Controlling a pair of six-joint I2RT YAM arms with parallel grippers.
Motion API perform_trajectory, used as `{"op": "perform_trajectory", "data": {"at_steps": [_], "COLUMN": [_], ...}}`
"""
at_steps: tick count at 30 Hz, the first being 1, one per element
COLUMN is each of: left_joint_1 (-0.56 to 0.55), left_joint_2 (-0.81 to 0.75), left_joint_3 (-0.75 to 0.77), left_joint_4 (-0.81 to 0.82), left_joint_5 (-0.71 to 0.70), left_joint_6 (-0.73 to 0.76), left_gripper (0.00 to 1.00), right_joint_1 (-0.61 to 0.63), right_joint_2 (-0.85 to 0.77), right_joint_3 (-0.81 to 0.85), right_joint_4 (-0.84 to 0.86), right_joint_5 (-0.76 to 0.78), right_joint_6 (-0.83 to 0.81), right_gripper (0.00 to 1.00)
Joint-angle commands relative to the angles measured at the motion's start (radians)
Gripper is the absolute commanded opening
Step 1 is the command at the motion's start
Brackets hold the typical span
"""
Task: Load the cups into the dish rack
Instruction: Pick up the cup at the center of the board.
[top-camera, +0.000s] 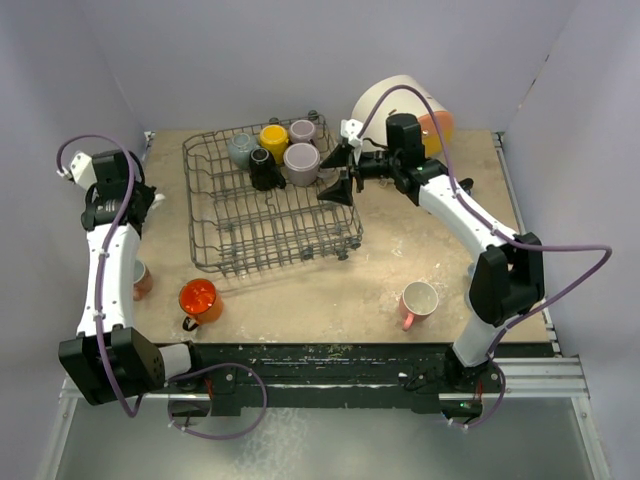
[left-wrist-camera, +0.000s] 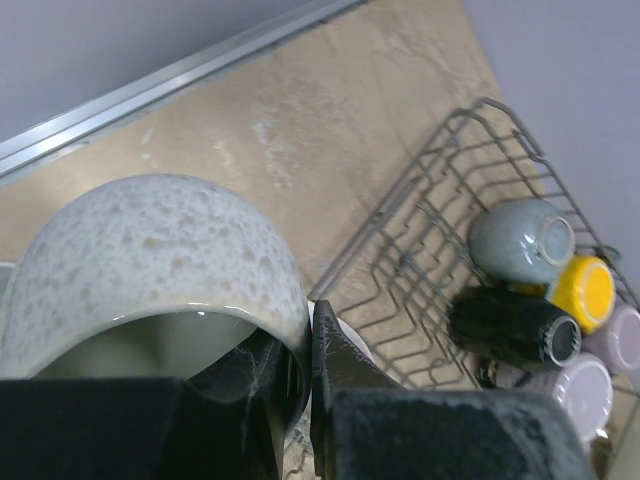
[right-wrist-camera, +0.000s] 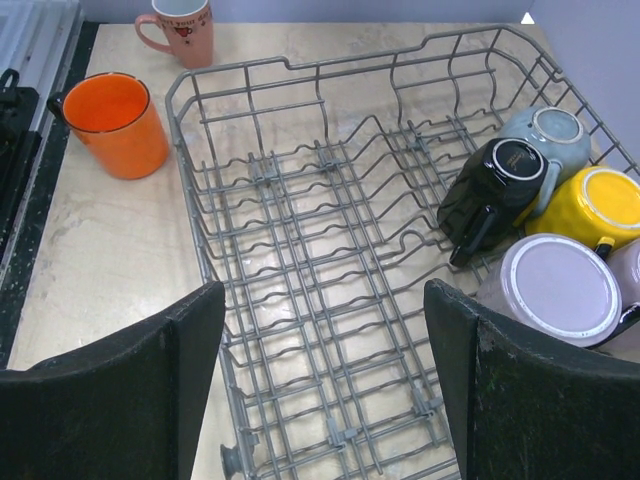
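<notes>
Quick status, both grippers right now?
Left gripper: closed on the speckled white mug, gripping its rim.
Right gripper: open, empty, over the dish rack.

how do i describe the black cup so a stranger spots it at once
Find the grey wire dish rack mid-table; five cups cluster along its far side. The black cup sits on the cluster's near edge, between a grey-blue cup and a mauve cup. It is the only dark one.

grey rack; black mug, yellow mug, mauve mug, orange mug; speckled white mug; pink mug.
</notes>
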Motion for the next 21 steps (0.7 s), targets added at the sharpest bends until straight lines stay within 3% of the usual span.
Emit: {"op": "perform_trajectory", "data": {"at_steps": [1, 12, 21], "left_joint_1": [0.003, -0.045, -0.171], "left_joint_2": [-0.049, -0.042, -0.008], "left_joint_3": [0.07, 0.053, 0.056], "left_joint_4": [0.184, 0.389, 0.513], "left_joint_5": [0.159, 0.443, 0.497], "left_joint_6": [0.096, 0.126, 0.19], "left_gripper": [0.0, 0.0, 0.0], "right_joint_1": [-0.001, -0.001, -0.003], "right_joint_2": [-0.062, -0.075, -0.076], "right_joint_3": [0.039, 0.032, 0.034], "right_joint_4": [0.051, 0.12, 0.134], "right_joint_5": [-0.035, -0.049, -0.063], "right_joint_6": [0.038, 0.105, 0.13], "right_gripper": [0.82, 0.82, 0.83]}}
